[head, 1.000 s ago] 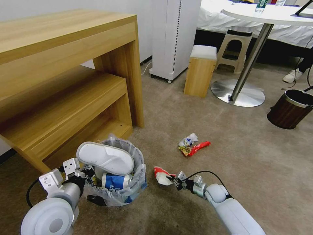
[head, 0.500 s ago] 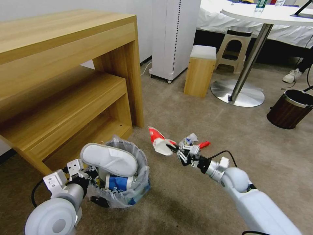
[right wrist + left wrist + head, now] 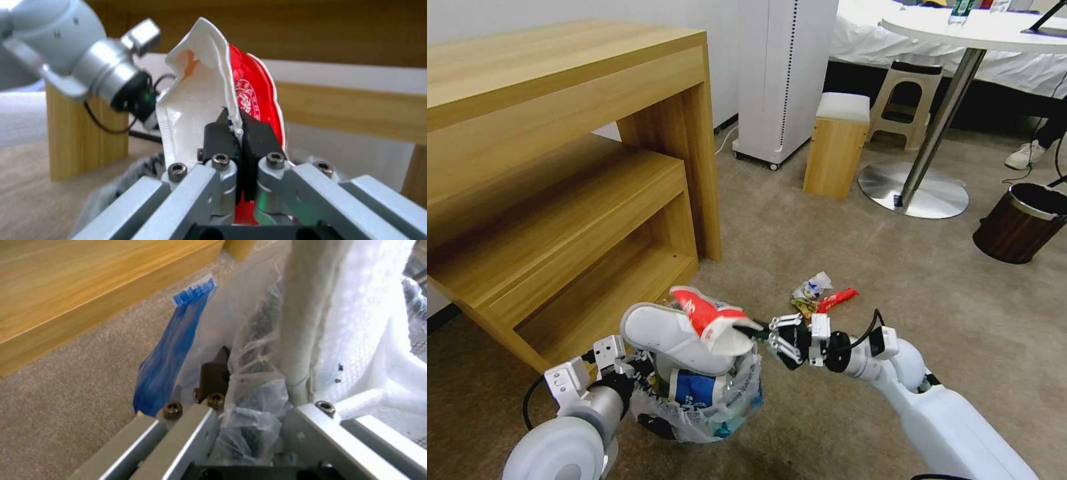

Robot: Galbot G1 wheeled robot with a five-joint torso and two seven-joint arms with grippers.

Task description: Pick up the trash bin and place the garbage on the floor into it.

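Observation:
My left gripper (image 3: 627, 375) is shut on the rim of the trash bin (image 3: 697, 417), a small round bin lined with a crinkly clear bag, and holds it low over the beige carpet floor (image 3: 907, 267). In the left wrist view a dark finger (image 3: 215, 373) presses the bag (image 3: 253, 396) beside a blue strip (image 3: 178, 350). A white slipper (image 3: 670, 333) and a blue paper cup (image 3: 694, 387) stick out of the bin. My right gripper (image 3: 764, 333) is shut on a red-white crushed cup (image 3: 714, 319) (image 3: 209, 90), held just above the bin's opening. More garbage, a red wrapper and crumpled packets (image 3: 822, 297), lies on the floor beyond.
A wooden desk with a low shelf (image 3: 560, 173) stands close on the left. Farther off are a white unit (image 3: 784, 73), a small wooden stool (image 3: 837, 143), a round table's metal base (image 3: 914, 192) and a brown wood-grain bin (image 3: 1019, 223) at the right.
My right gripper has lifted the crushed cup off the floor and carried it left, over the bin. The left arm has brought the bin to the right, toward it.

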